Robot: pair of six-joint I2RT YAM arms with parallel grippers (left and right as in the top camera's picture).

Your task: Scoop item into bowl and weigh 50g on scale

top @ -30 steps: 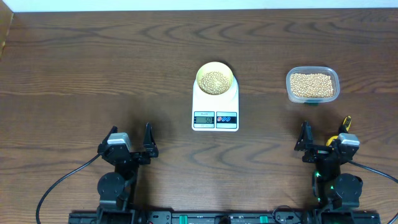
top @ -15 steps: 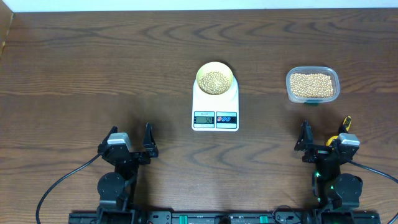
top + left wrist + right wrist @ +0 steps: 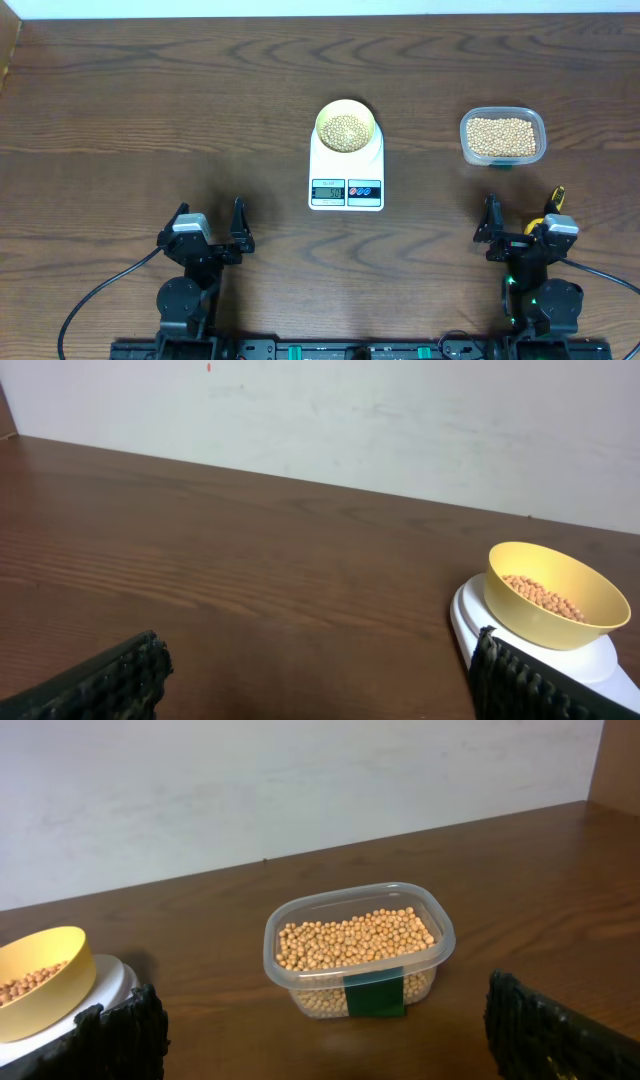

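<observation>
The pale yellow bowl (image 3: 346, 127) holds a layer of beige beans (image 3: 346, 131) and stands on the white scale (image 3: 346, 172) at the table's middle. The scale's LCD (image 3: 328, 191) is lit; its digits are too small to read. The bowl also shows in the left wrist view (image 3: 555, 596) and the right wrist view (image 3: 38, 976). More beans fill a clear plastic tub (image 3: 502, 136) at the right, also in the right wrist view (image 3: 357, 950). My left gripper (image 3: 209, 227) is open and empty near the front edge. My right gripper (image 3: 523, 222) is open and empty, in front of the tub.
A yellow measuring spoon (image 3: 550, 206) lies just beside my right gripper, partly hidden by it. The tub has a green label (image 3: 374, 994) on its near side. A pale wall (image 3: 400, 420) runs behind the table's far edge.
</observation>
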